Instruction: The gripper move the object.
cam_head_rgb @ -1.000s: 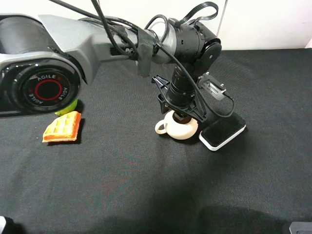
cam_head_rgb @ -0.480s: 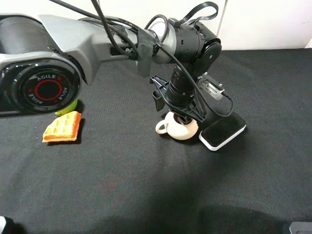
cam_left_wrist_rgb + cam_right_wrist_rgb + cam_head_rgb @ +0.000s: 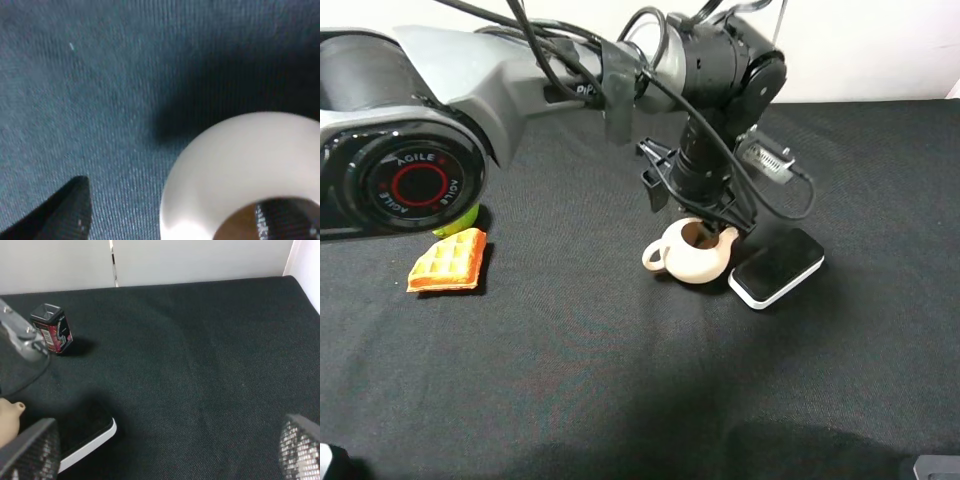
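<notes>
The cream teapot (image 3: 690, 256) stands upright on the black cloth, with its loop handle to the left and its brown inside showing. My left gripper (image 3: 706, 222), a black claw on the grey-and-black arm with the red ring mark, has one finger in the pot's mouth. In the left wrist view the pot (image 3: 235, 165) fills the lower right. One finger (image 3: 65, 212) is well clear of its wall and the other sits in its opening, so the gripper (image 3: 172, 200) is open. My right gripper (image 3: 165, 450) is open and empty, away from the pot (image 3: 9, 416).
A black-topped white block (image 3: 777, 267) lies touching or nearly touching the pot's right side, and it also shows in the right wrist view (image 3: 85, 437). A waffle piece (image 3: 448, 262) and a green lime (image 3: 460, 220) lie at the left. A small red tin (image 3: 51, 328) stands further back.
My left gripper has risen a little and shifted slightly right and back. The pot's brown mouth now shows, and the pot stays on the cloth.
</notes>
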`<action>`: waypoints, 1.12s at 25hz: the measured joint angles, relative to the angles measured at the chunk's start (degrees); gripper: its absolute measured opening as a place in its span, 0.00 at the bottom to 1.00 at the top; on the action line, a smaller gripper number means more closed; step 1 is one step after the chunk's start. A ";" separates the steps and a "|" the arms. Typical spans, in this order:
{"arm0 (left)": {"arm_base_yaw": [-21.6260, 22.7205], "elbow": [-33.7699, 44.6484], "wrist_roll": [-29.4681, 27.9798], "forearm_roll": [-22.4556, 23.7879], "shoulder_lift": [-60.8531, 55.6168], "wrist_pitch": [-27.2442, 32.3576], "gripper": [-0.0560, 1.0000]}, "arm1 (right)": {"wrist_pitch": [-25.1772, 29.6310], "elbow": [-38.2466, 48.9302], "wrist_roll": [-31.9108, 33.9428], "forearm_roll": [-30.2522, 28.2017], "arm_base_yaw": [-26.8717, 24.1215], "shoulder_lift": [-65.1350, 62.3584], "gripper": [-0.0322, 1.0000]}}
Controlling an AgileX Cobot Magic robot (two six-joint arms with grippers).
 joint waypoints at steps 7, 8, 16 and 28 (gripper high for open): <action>0.00 -8.03 0.00 0.00 0.00 0.06 0.69 | 0.00 0.00 0.00 0.00 0.00 0.00 0.67; 0.00 -8.91 0.00 0.00 -0.13 0.06 0.69 | 0.00 0.00 0.00 0.00 0.00 0.00 0.67; 0.00 -10.79 0.00 0.00 -5.16 0.17 0.69 | 0.00 0.00 0.00 0.00 0.00 0.00 0.67; 0.11 -10.79 0.17 -0.07 -13.30 0.26 0.69 | 0.00 0.00 0.00 0.00 0.00 0.00 0.67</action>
